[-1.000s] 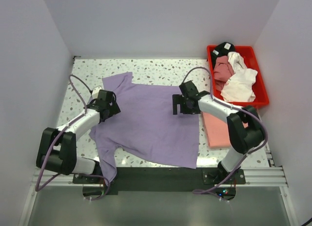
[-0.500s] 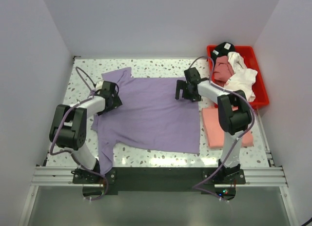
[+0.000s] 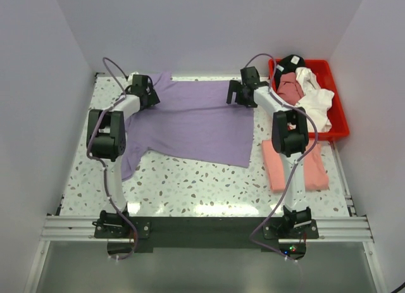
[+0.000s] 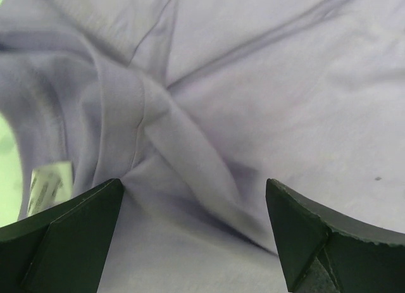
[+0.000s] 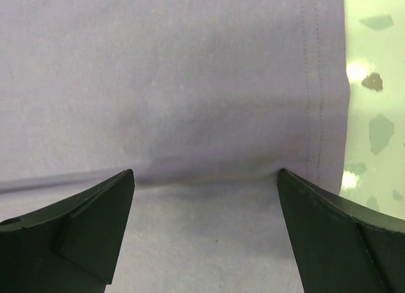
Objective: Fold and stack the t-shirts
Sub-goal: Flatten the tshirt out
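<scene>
Speckled table (image 3: 190, 192): one lavender t-shirt (image 3: 196, 125) flat at upper centre, its far edge beyond two grippers, left gripper (image 3: 146, 94) and right gripper (image 3: 235, 94), both with fingers spread. One salmon-pink shirt (image 3: 297, 169) at right, three heaped shirts (image 3: 307, 97) in one red bin (image 3: 330, 71). Bare tabletop along the lower band.

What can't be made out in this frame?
Wrist views: whether the left gripper and right gripper fingers press the purple shirt or hover; undersides face away.
Left wrist: the label, too blurred to read.
Top view: how many shirts lie in the red bin; heaped over each other.
Top view: part of the pink shirt, behind the right arm.
</scene>
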Controlling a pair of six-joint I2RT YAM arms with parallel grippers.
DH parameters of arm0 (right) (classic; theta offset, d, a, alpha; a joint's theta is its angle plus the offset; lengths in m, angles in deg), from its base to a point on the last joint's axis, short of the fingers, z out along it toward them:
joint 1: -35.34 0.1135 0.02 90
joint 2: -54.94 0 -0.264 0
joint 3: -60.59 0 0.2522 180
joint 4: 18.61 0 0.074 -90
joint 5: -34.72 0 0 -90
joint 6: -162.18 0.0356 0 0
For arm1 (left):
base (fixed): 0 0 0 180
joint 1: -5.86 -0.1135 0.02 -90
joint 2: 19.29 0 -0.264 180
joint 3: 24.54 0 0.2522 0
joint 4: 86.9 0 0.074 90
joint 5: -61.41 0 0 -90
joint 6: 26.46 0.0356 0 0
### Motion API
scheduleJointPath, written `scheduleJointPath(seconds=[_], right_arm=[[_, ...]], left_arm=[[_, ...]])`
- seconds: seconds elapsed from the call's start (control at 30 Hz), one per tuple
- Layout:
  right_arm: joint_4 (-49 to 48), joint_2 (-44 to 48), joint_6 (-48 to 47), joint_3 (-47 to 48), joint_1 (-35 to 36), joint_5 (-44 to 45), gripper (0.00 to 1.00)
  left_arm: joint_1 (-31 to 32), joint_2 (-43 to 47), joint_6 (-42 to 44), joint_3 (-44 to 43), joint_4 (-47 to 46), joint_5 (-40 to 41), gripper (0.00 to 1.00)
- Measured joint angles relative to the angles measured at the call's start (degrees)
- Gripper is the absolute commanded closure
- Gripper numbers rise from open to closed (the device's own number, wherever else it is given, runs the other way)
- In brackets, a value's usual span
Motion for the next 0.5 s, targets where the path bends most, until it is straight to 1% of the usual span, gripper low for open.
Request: scheduleJointPath(seconds=[0.07,0.13,0.2,0.27,0.3,0.37,0.5], right_arm=[[1.38,-1.4,-0.94,2.91,-0.04,-0.28,0.01],[2.54,-2.01,-1.7,4.35,-0.09,-0.92,0.01],[3.02,-1.9,-2.32,4.55,-0.09,-1.4,0.01],[3.06,-1.14,-2.73,3.96,-0.07,-1.62,0.01],[2.58,0.0,-2.89,2.25,-0.04,-1.73,0.01],[1.86,3.98,-2.97,-3.26,0.09,-1.97,0.01],[-0.31,16.48,-2.51,-17.77,0.5,-3.08,0.01]], left_arm=[[-0.11,-1.81,1.42,-3.96,0.5,-1.29,0.0],[-0.11,-1.79,2.38,-5.7,1.38,-2.08,0.0],[-0.09,-0.13,2.8,-5.73,1.66,-2.51,0.0],[-0.09,3.43,2.56,-3.08,2.32,-2.47,0.0],[-0.09,6.67,1.99,-0.31,2.71,-2.29,0.0],[-0.09,15.87,-0.68,7.63,4.87,-1.29,0.0],[-0.13,38.25,-7.74,26.58,6.91,0.83,0.0]])
